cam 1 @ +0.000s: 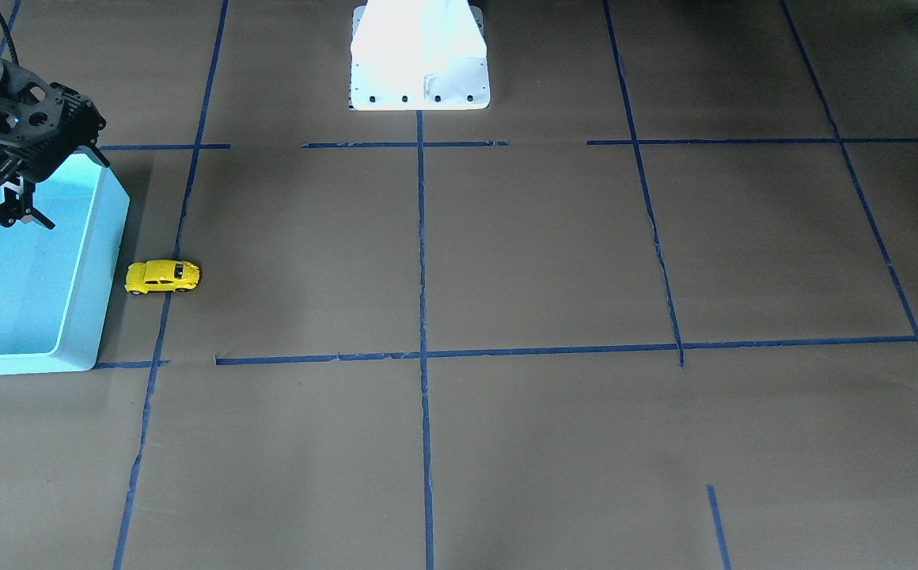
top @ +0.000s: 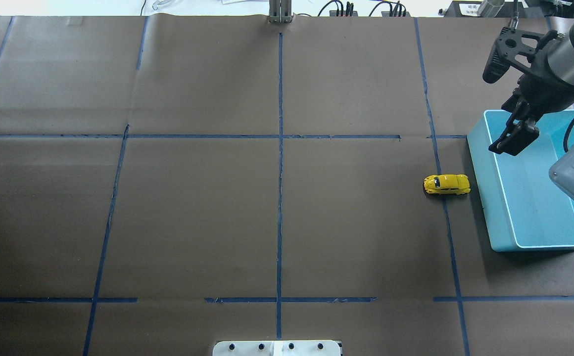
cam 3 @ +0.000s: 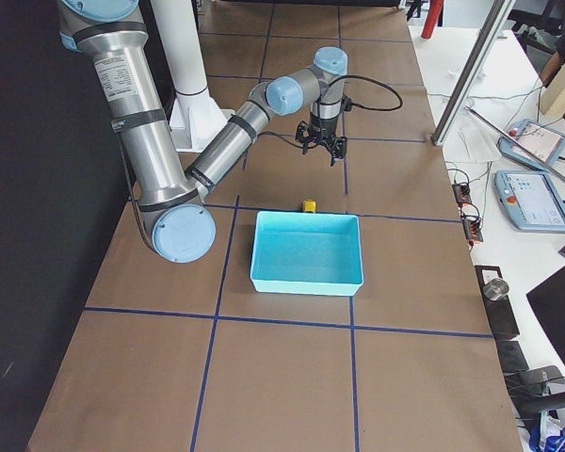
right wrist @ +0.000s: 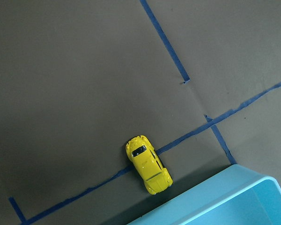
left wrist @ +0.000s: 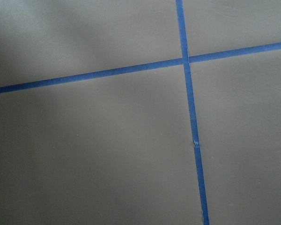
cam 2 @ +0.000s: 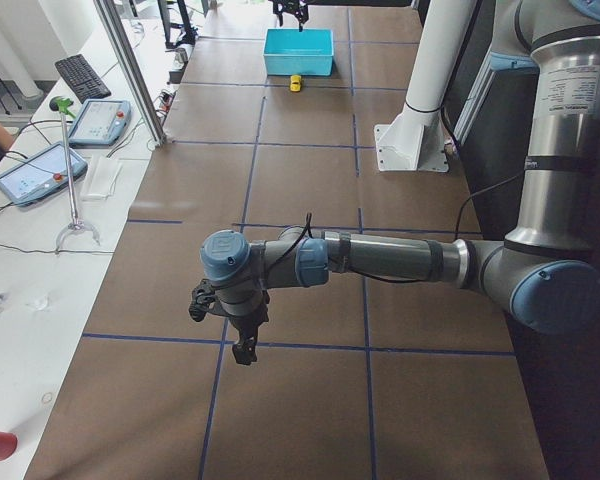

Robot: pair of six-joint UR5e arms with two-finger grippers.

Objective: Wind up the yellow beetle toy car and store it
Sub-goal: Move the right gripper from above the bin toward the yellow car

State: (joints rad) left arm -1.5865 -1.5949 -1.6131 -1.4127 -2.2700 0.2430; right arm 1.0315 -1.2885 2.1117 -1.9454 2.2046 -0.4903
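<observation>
Light blue bin stands just beside the yellow beetle toy car for easy storing; right gripper hovers empty, apparently open.

Just beside light blue bin, yellow beetle toy car

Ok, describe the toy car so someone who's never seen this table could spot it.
On the brown table crossed by blue tape, find the light blue bin at one end. Just outside the bin's long wall, on a tape line, sits the toy car: tiny, rounded, and the only bright yellow thing.
</observation>
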